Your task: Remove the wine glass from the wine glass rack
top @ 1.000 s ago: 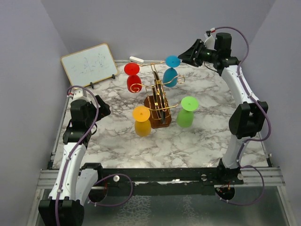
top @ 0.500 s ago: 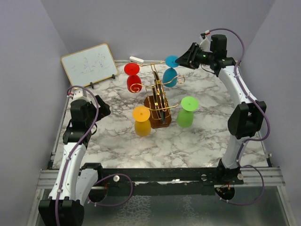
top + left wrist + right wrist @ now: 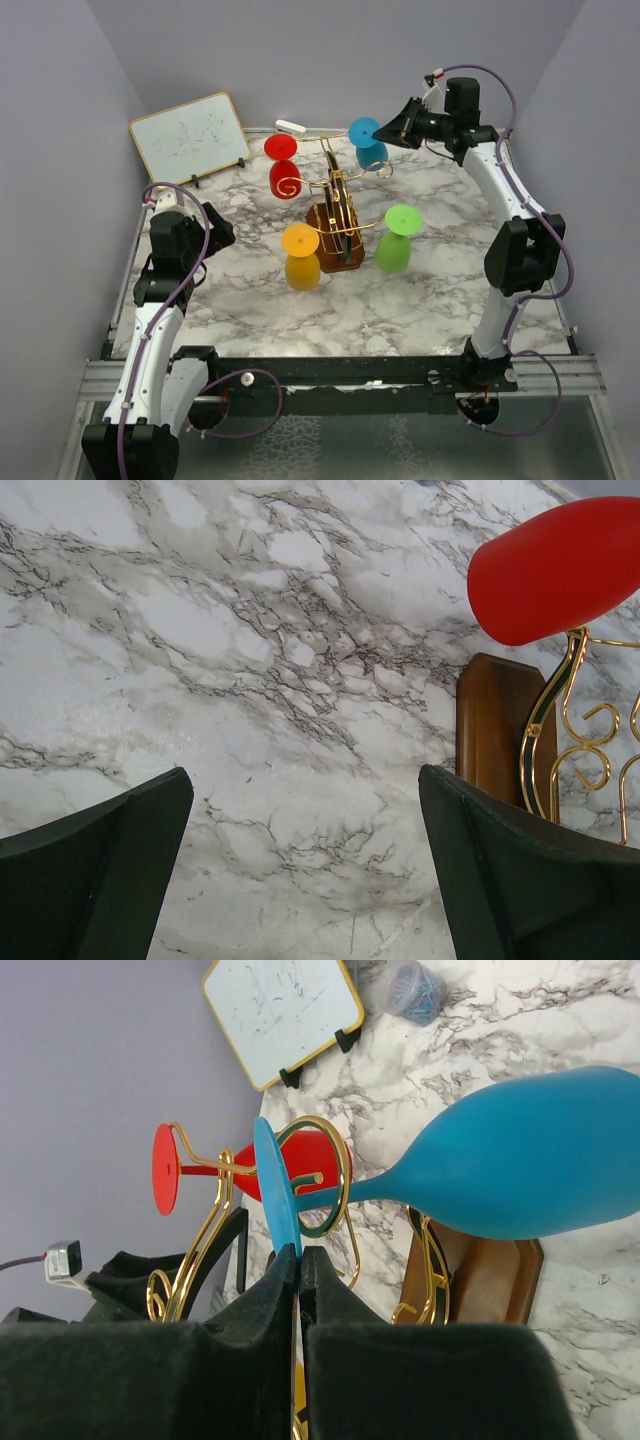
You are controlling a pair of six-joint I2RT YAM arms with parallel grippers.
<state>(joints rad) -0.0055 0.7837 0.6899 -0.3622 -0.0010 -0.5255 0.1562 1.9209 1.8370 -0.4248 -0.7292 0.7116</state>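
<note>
Pale lilac walls close in a white-and-grey marble table. A gold-framed whiteboard leans at its far left corner. The board carries faint blue scribbles, but they are too thin to read in either the overhead or the right wrist view, and no other label or brand shows.

The wine glass rack stands mid-table on its brown wooden block. Four glasses hang from it upside down: a red glass at the far left, an orange glass at the near left, a green glass at the near right, and the blue wine glass at the far right.

The right gripper reaches in from the far right. In its wrist view the two fingers are pressed together on the rim of the blue wine glass's flat foot. The glass's stem runs through a gold scroll loop of the rack.

The left gripper sits folded back at the table's left side, well apart from the rack. Its fingers are spread wide over bare marble and hold nothing. The red glass and the rack's base show at the right of its view.
</note>
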